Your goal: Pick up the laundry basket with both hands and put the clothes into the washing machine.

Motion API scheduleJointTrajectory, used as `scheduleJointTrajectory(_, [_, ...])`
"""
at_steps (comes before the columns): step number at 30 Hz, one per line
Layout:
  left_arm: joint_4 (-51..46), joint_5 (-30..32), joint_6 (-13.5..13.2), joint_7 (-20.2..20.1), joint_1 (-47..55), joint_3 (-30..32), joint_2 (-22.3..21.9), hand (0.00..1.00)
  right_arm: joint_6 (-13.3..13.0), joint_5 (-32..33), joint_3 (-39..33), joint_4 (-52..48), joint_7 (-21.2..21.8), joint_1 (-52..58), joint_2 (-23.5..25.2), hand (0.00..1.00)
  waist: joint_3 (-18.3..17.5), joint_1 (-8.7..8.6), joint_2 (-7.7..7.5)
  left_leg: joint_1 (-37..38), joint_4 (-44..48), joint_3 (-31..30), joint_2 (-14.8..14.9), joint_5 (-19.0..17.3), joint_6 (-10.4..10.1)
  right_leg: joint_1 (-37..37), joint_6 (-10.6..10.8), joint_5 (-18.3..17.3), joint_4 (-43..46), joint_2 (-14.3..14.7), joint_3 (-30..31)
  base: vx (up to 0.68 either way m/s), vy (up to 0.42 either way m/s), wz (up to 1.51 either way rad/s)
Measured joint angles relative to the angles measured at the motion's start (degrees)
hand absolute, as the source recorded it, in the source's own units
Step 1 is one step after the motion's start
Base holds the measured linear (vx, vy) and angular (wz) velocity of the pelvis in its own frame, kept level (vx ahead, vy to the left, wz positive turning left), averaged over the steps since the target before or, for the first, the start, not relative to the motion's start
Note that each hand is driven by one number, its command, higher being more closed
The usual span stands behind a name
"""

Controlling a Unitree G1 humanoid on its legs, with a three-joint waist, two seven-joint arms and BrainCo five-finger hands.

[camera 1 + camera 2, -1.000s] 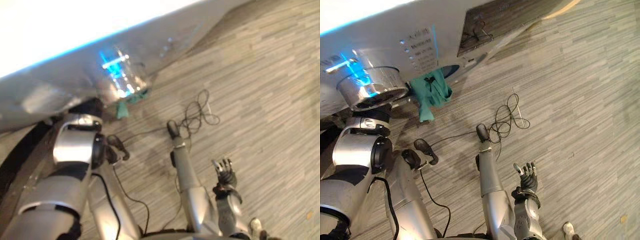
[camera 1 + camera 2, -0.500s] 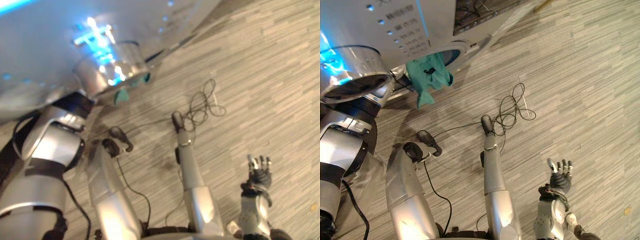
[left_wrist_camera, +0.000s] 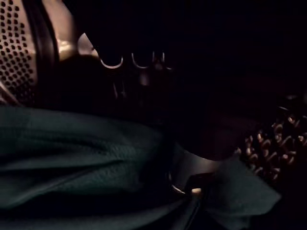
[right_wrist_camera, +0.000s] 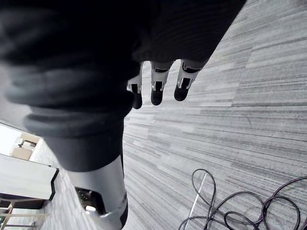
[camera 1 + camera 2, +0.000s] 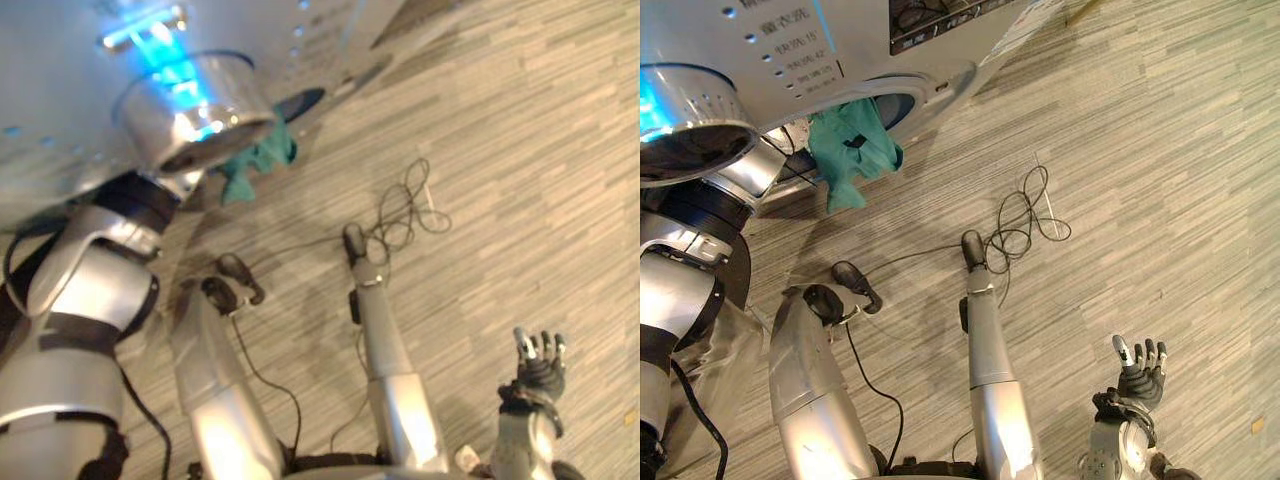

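The green clothes (image 5: 850, 150) hang half out of the washing machine (image 5: 855, 45), the rest in its drum (image 3: 17, 57). The left hand (image 3: 192, 167) inside is too dark to read; the right hand (image 5: 1137, 380) hangs open-fingered above the floor (image 5: 1140, 150).

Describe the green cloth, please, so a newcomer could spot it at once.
Find the silver washer at the eye views' upper left. A cloth hangs from its round door opening toward the floor. It alone is teal-green; everything around it is grey.

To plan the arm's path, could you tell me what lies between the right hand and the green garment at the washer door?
In the right eye view, plank floor with a coiled black cable on it separates the right hand and green garment.
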Motion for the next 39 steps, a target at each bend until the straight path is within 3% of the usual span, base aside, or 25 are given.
scheduleJointTrajectory(8, [4.4,-3.9,0.9,-6.4,0.0,15.9,-2.4,0.0,1.0,0.0,4.5,1.4,0.7,0.0,0.6,0.0,0.1,-2.09,0.12,-0.9,-0.4,-1.2,-0.5,1.0,-0.5,-0.4,0.0,0.0,0.4,-0.4,-1.3,0.02,0.034,0.06])
scheduleJointTrajectory(15, [6.0,-4.5,2.7,-11.0,0.0,29.9,-5.7,0.0,2.0,0.6,6.8,4.5,1.4,0.1,1.9,0.0,0.6,-2.28,1.01,-1.2,-1.3,-2.5,-0.6,2.4,-1.1,-0.4,-0.1,0.1,0.5,-0.4,-2.9,0.03,0.039,0.04])
scheduleJointTrajectory(24, [5.6,-5.6,3.1,-11.4,0.3,38.9,-8.9,0.0,3.0,2.2,9.0,4.9,2.3,0.4,2.4,0.0,1.2,-2.65,2.02,-1.2,-2.3,-4.8,-1.7,3.6,-2.3,-0.6,-1.9,-1.5,3.7,-0.6,-5.3,0.04,0.032,0.13])
scheduleJointTrajectory(27, [-0.8,-6.8,2.6,-10.1,5.0,44.2,-12.1,0.0,3.0,2.2,9.3,4.8,2.2,0.4,2.9,0.0,1.3,-2.77,2.61,0.0,-3.2,-5.5,-2.9,4.0,-3.1,-0.6,-2.6,-3.9,6.7,-1.3,-6.1,0.06,0.001,0.28])
scheduleJointTrajectory(31, [-15.4,-8.7,1.2,-5.8,16.1,46.7,-15.6,0.0,2.8,1.2,9.8,3.7,1.9,0.3,3.0,0.0,1.4,-2.51,3.2,2.2,-5.1,-5.9,-4.1,4.8,-4.4,-0.2,-4.0,-6.3,9.7,-2.0,-7.3,0.08,-0.038,0.28])
scheduleJointTrajectory(33, [-24.9,-6.2,1.1,-2.6,26.1,47.6,-21.4,0.0,2.2,0.4,9.7,1.8,1.0,0.3,2.8,0.0,1.3,-1.73,5.6,3.5,-6.3,-7.5,-4.9,5.3,-5.2,1.4,-4.6,-8.0,10.6,-2.5,-9.1,0.12,-0.042,0.42])
scheduleJointTrajectory(36, [-30.5,-3.0,2.3,-0.9,34.6,48.6,-30.3,0.0,1.8,-0.3,9.9,-0.9,0.9,0.1,3.1,0.0,1.3,-1.5,6.28,6.6,-7.5,-8.6,-6.5,5.6,-5.8,3.8,-5.1,-10.8,13.3,-3.5,-9.9,0.12,-0.056,0.46])
scheduleJointTrajectory(39, [-33.8,0.3,3.3,-0.8,39.5,48.5,-35.2,0.0,1.1,-1.9,9.8,-2.4,0.2,0.1,3.1,0.0,1.2,-1.5,6.36,8.8,-8.4,-9.3,-7.2,5.6,-5.8,5.1,-5.2,-11.2,15.8,-3.7,-10.3,0.12,-0.057,0.32])
